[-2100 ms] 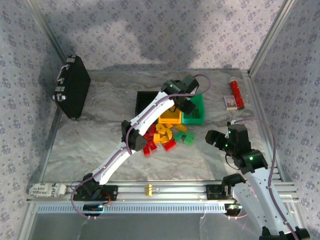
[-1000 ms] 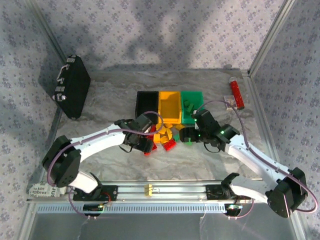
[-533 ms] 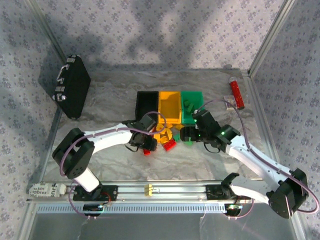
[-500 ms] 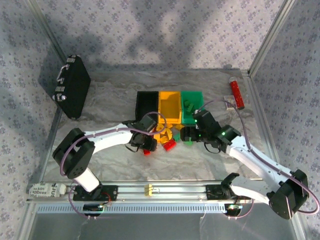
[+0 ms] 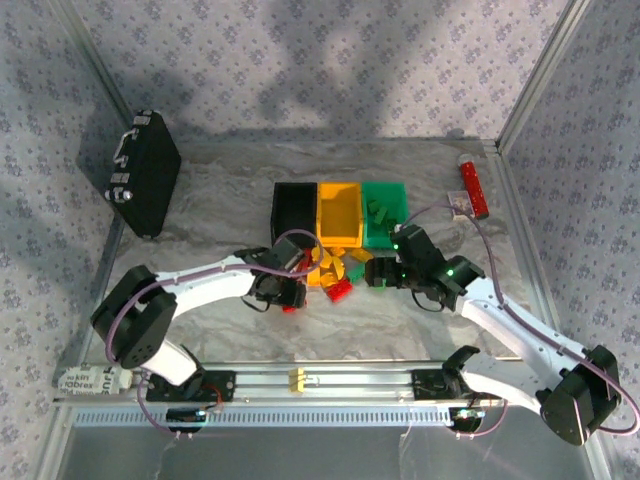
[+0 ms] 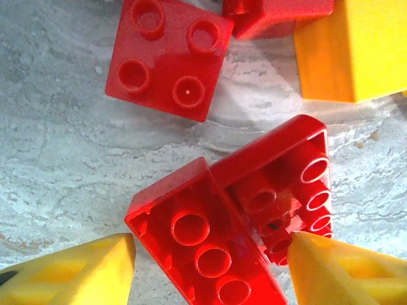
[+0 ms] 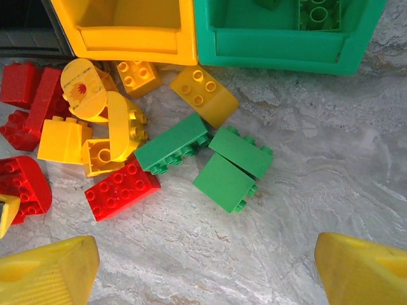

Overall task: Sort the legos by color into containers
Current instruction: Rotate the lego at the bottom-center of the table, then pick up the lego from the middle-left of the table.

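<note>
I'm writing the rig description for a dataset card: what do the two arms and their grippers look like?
The left arm and the right arm have white link shells with black joints. A thin purple cable runs along each. The left gripper and right gripper are black, with yellow fingertips.

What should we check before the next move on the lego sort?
1. Left claw straddles the red bricks: ok.
2. Left claw gripping them: cannot tell.
3. Only one brick between the jaws: not ok, two abut.
4. Right claw open, empty: ok.
5. Green bricks ahead of right claw, uncovered: ok.
6. Green bin has room: ok.
</note>
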Robot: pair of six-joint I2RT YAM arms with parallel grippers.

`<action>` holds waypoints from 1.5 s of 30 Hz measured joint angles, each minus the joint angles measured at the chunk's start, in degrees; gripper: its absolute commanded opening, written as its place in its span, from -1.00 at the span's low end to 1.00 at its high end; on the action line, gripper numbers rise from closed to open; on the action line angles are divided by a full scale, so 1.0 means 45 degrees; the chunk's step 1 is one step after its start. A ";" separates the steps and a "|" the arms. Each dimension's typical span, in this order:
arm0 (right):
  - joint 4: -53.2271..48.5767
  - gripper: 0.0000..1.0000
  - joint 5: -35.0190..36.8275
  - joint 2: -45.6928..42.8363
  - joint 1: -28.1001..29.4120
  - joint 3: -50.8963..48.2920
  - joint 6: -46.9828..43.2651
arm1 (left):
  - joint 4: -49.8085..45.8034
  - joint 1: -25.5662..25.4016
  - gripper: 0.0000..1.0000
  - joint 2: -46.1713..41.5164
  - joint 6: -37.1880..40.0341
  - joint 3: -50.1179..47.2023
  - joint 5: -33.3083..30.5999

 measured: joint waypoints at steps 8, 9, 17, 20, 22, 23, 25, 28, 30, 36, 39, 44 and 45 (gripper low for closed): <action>0.0005 0.80 0.0000 -0.0146 -0.0044 -0.0015 0.0044 | 0.0325 0.0015 0.07 -0.0141 -0.0092 -0.0257 0.0136; 0.0000 0.80 0.0000 -0.0155 -0.0049 -0.0019 0.0044 | 0.0335 0.0024 0.09 -0.0151 -0.0087 -0.0277 0.0170; 0.0000 0.80 0.0000 -0.0189 -0.0049 -0.0019 0.0185 | 0.0359 0.0024 0.26 -0.0724 -0.0102 -0.0996 0.0219; 0.0005 0.80 -0.0005 -0.0189 -0.0049 -0.0024 0.0189 | 0.0131 0.0024 0.26 -0.0962 -0.0175 -0.1316 0.0219; 0.0005 0.80 -0.0005 -0.0189 -0.0058 -0.0024 0.0233 | 0.0015 0.0029 0.25 -0.1141 -0.0233 -0.1477 0.0219; 0.0005 0.80 0.0000 -0.0189 -0.0068 -0.0024 0.0238 | -0.0034 0.0024 0.24 -0.1219 -0.0238 -0.1515 0.0214; 0.0005 0.80 -0.0005 -0.0189 -0.0073 -0.0024 0.0272 | -0.0083 0.0029 0.24 -0.1331 -0.0238 -0.1569 0.0219; 0.0015 0.79 -0.0005 -0.0189 -0.0083 -0.0024 0.0277 | -0.0107 0.0029 0.24 -0.1404 -0.0238 -0.1579 0.0219; 0.0015 0.79 -0.0005 -0.0189 -0.0083 -0.0024 0.0277 | -0.0092 0.0097 0.14 -0.1428 -0.0238 -0.1608 0.0223; 0.0015 0.79 -0.0005 -0.0189 -0.0083 -0.0024 0.0277 | -0.0034 0.0559 -0.11 -0.1501 -0.0233 -0.1841 0.0253; 0.0015 0.79 0.0000 -0.0189 -0.0083 -0.0024 0.0277 | -0.0024 0.0597 -0.23 -0.1491 -0.0185 -0.1836 0.0262; 0.0034 0.79 -0.0005 -0.0189 -0.0097 -0.0019 0.0277 | -0.0379 0.0622 -0.32 -0.1496 0.0087 -0.1423 0.0058; 0.0044 0.79 -0.0005 -0.0189 -0.0112 -0.0019 0.0272 | -0.0563 0.0690 -0.33 -0.1496 0.0185 -0.1141 -0.0044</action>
